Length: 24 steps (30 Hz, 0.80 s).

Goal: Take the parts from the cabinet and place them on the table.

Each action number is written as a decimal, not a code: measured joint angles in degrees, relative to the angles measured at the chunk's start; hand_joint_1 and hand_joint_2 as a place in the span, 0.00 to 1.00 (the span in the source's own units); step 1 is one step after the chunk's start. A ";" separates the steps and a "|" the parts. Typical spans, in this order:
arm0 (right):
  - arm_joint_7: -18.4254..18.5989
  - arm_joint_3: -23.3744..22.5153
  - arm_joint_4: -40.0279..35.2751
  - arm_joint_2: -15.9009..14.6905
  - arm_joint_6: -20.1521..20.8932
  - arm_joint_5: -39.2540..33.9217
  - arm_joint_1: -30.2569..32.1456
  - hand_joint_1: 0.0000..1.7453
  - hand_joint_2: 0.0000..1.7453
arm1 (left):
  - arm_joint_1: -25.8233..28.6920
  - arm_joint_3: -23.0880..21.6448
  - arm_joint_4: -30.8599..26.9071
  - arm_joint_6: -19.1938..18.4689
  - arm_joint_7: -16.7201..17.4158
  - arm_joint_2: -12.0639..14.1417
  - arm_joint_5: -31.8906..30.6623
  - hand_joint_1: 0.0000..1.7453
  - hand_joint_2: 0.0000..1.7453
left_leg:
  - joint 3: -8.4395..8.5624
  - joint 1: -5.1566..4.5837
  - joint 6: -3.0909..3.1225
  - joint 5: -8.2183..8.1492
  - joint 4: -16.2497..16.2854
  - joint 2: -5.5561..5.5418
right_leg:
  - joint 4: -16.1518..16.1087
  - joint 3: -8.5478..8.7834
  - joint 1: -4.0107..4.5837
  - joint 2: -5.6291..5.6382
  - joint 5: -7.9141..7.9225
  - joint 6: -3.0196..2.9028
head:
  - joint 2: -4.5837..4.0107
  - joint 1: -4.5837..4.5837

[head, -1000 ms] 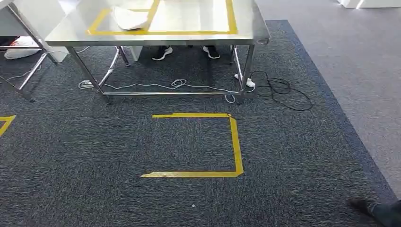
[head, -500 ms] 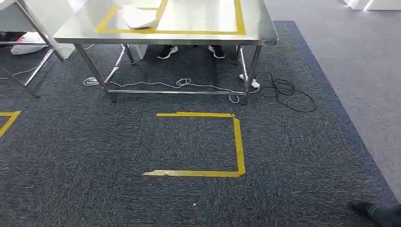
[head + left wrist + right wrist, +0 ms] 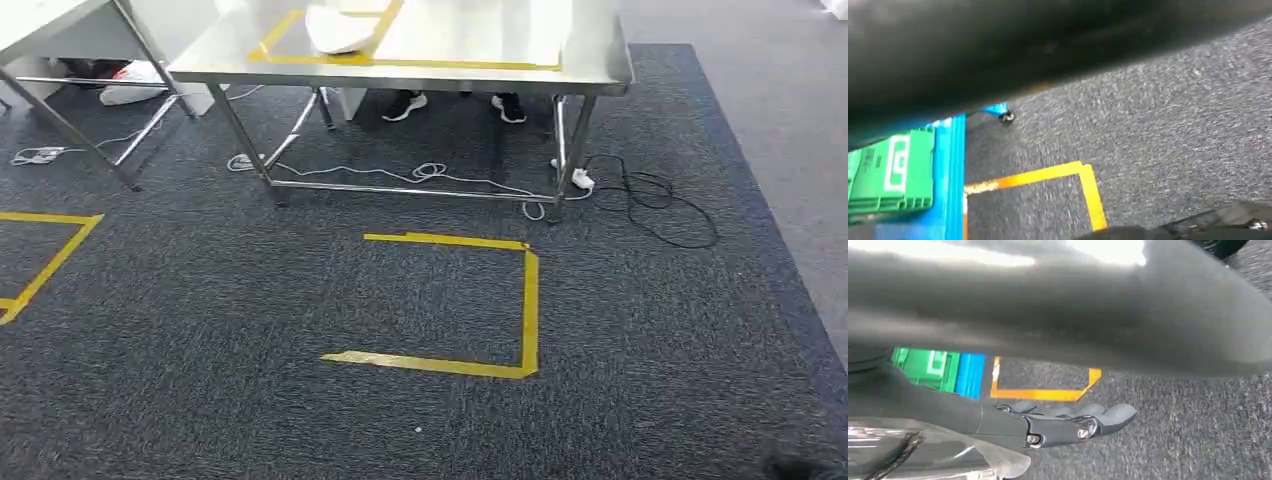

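Head view: dark carpet point(image 3: 200, 330) all round. Steel table point(image 3: 590, 60) stands straight ahead, well apart from the robot, long axis across the line of sight. A yellow taped rectangle point(image 3: 420, 63) is marked on its top. A taped floor square point(image 3: 528, 300) lies between robot and table, open on its left side. A person's shoes point(image 3: 405, 104) show under the far edge, and loose cables point(image 3: 650, 195) lie by the right legs.

Wrist views: a blue cabinet point(image 3: 950, 175) with a green crate point(image 3: 893, 175) on it stands near a taped corner on the floor. I cannot tell from these turned pictures which way it lies from the body.

One white part point(image 3: 338, 30) sits on the table, inside the taped rectangle, toward its left end.

Right hand point(image 3: 1068, 422): hangs low, fingers stretched out straight. A pale glossy thing point(image 3: 993, 462) lies just under it; cannot tell if it is held.

Left hand point(image 3: 1198, 231): a dark sliver at the frame edge; state cannot be told.

Judgement: the coming move is a turn to the left, away from the table, which has the free stretch of the rectangle to the right of the white part, so nearer the right arm.
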 joint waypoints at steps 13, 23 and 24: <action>-0.02 0.00 0.00 0.00 -0.33 -0.02 -0.70 0.00 0.00 | 0.22 0.07 0.00 0.00 0.00 0.09 -0.26 0.00 0.00 | 7.70 -1.40 3.36 6.70 -14.97 2.22 | 2.41 -0.67 0.63 -0.65 -3.04 1.57 | 0.00 0.02; 0.02 0.00 0.00 -0.07 -0.33 0.15 -0.13 0.00 0.00 | -0.14 0.07 0.00 -0.07 -0.02 -0.37 -0.44 0.00 0.00 | 6.72 -1.71 2.81 6.85 -13.76 -5.75 | -0.29 -0.56 0.61 6.07 0.00 0.80 | 0.00 0.28; 0.07 0.00 0.00 -0.07 -0.33 0.17 -0.12 0.00 0.00 | -0.07 0.07 0.00 -0.09 -0.02 -0.37 -0.44 0.00 0.00 | 6.59 -1.50 2.57 6.95 -13.87 -6.15 | -0.30 -0.13 0.85 5.50 -0.01 0.69 | 0.00 0.31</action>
